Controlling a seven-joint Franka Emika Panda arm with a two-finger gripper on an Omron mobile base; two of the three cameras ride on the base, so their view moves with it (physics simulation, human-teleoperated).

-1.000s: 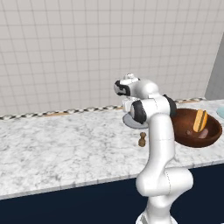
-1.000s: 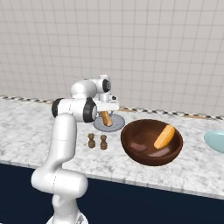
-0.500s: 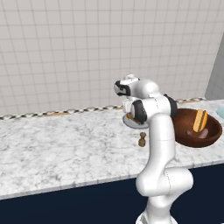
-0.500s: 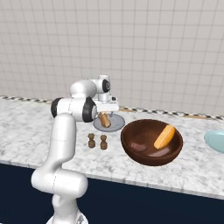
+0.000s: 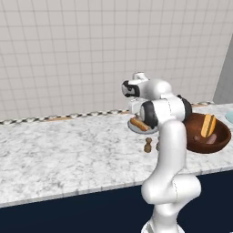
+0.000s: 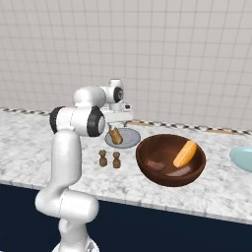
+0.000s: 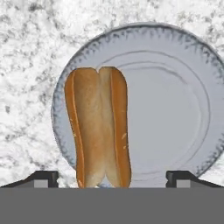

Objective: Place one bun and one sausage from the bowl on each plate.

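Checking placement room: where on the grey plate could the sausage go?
The bun lies along one side of the grey plate; the half beside it is bare. The pincer hangs open above the bun. Crowded toward the shakers and bowl.

Camera layout: two rear base views and one close hand view.
The left base view looks forward and down from behind the arm, which rises at lower right; the right base view mirrors it, arm at lower left. Both cover the marble counter (image 5: 68, 145), tiled wall, grey plate (image 6: 129, 138) and brown bowl (image 6: 170, 160). The hand view looks straight down, very near, onto the same grey plate (image 7: 175, 109) with the bun (image 7: 98, 127), fingertips (image 7: 43, 178) at its bottom edge.
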